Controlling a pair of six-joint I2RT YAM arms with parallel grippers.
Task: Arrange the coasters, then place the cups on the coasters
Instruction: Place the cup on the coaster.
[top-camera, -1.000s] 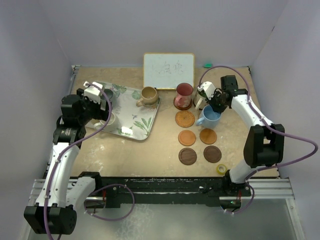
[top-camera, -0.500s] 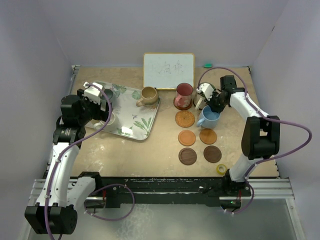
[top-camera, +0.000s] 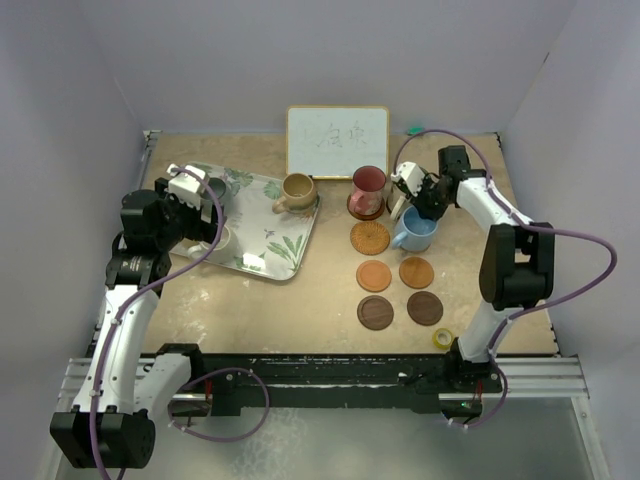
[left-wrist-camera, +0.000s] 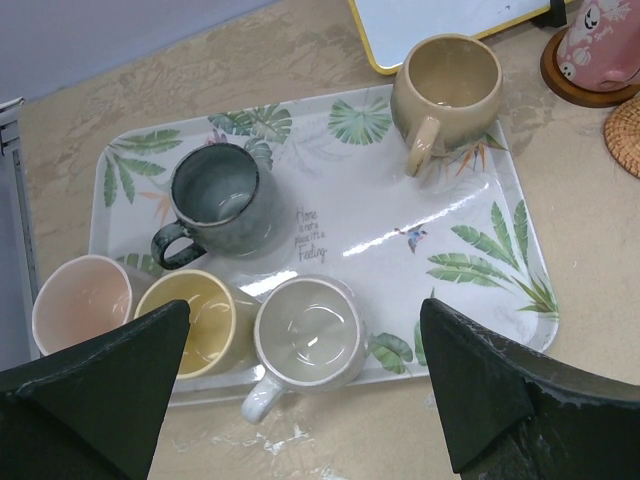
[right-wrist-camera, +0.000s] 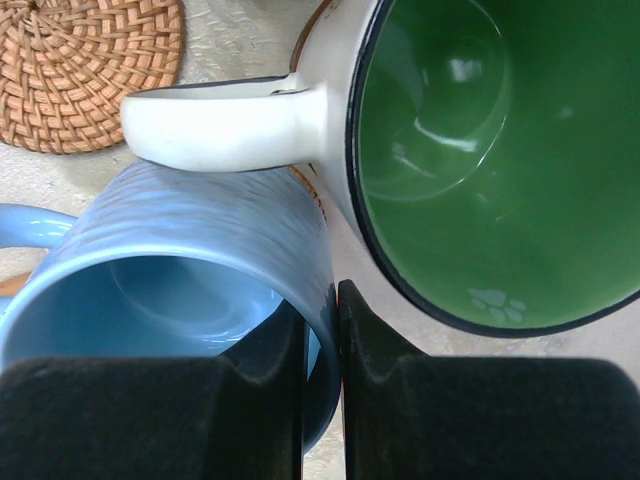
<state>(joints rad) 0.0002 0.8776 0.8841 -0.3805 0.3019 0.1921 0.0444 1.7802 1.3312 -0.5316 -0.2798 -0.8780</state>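
I am pinching the wall of the blue mug (top-camera: 417, 233) with my right fingers (right-wrist-camera: 375, 345), middle right of the top view. The green-lined white mug (right-wrist-camera: 470, 150) is crowding it; lifting could tip that. My left fingers (left-wrist-camera: 90, 390) are hanging open.

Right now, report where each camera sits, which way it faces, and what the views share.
Top external: above and behind the bases, facing down on the table; left arm and right arm show.
Left wrist: above the tray, facing down at the tan mug and four others; open left gripper frames the bottom.
Right wrist: close over the blue mug, facing down; right gripper shut on its wall.
Shared: the woven coaster shows in all three.
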